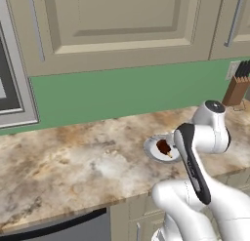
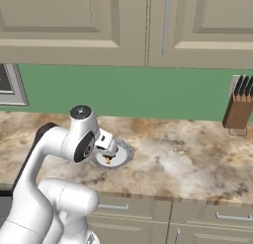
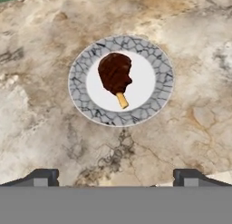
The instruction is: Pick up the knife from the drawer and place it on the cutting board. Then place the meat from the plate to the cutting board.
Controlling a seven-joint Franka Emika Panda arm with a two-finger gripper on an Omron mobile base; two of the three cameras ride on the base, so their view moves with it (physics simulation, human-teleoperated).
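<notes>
The meat (image 3: 115, 74) is located on the white centre of the plate (image 3: 156, 53), slightly toward one side of it; a short pale bone end is seen projecting from the dark reddish-brown lump. In the left base view the meat (image 1: 163, 147) is in plain sight, and the plate (image 1: 150, 148) is seen resting flat on the marbled counter (image 1: 73, 157), near the counter's front edge. The plate (image 2: 123, 156) is also shown in the right base view, partly covered by the robot's hand.

The gripper (image 3: 116, 177) is positioned above the plate and apart from it. Its jaws are spread wide, with one fingertip at each lower side of the hand view, and nothing is held between them.

A brown wooden knife block (image 2: 238, 108) with black-handled knives is set against the green wall (image 2: 148, 92), well apart from the plate. Beige cabinet doors (image 1: 117, 25) are mounted above the wall
</notes>
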